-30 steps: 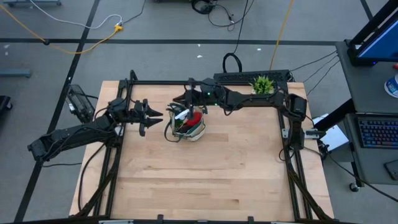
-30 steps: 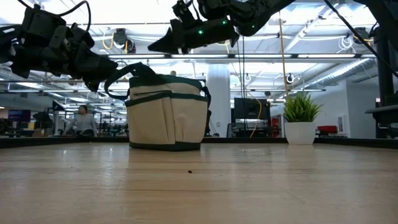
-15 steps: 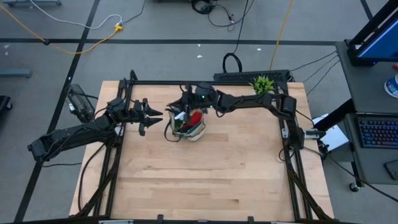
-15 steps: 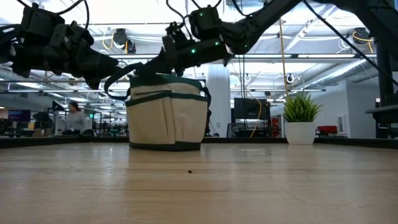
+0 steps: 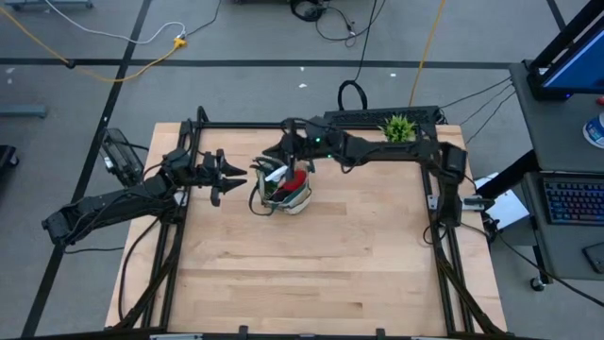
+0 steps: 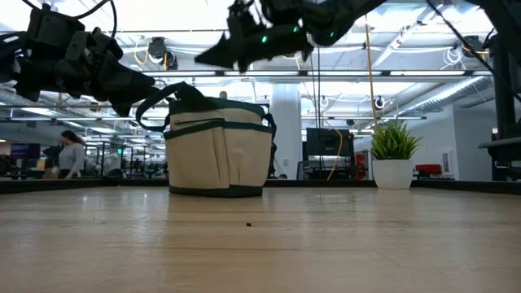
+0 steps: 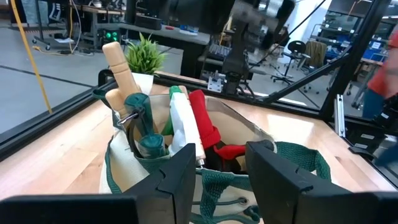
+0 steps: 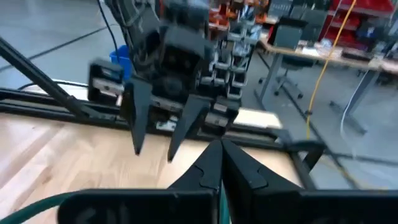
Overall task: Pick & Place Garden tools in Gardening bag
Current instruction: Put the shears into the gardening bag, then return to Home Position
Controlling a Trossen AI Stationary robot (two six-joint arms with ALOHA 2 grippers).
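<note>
**Bag loaded, both grippers off it**

Gardening bag [image 5: 286,190] upright, mid-rear of table [image 5: 311,274]. Inside per left wrist view: wooden handles [image 7: 121,68], white-and-green tool, red-black glove [image 7: 208,134]. Left gripper [image 5: 233,175] just beside bag w/ fingers partway apart, nothing held. Right gripper [image 6: 207,55] above bag, fingers pressed together, empty. Potted plant [image 6: 393,155] far back-right. Person [image 6: 69,155] in room behind.
</note>
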